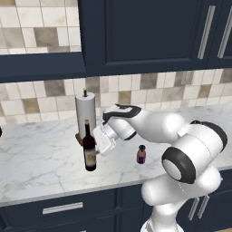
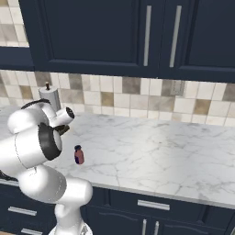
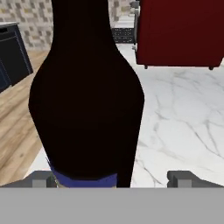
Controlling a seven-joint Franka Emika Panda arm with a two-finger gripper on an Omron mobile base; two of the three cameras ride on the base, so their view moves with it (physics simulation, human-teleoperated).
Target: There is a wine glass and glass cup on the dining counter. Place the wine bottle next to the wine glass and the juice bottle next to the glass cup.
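The wine bottle (image 1: 89, 147), dark with a tan label, stands upright on a white marble wall counter (image 1: 41, 158) in front of a paper towel roll. My gripper (image 1: 100, 138) is open, level with the bottle's upper body on its right side. In the hand view the bottle (image 3: 85, 96) looms large between my fingertips (image 3: 41, 178), close to the left one and with a gap to the right one. The tiny juice bottle (image 1: 141, 154) (image 2: 79, 154) stands a little to the right, apart from the arm. The wine glass, glass cup and dining counter are out of view.
A paper towel roll (image 1: 85, 113) (image 2: 49, 97) on a wooden holder stands right behind the wine bottle. Tiled backsplash and dark navy upper cabinets (image 1: 145, 31) run above. A red appliance (image 3: 179, 33) sits farther along the marble in the hand view, with wooden floor (image 3: 17, 127) beyond the edge.
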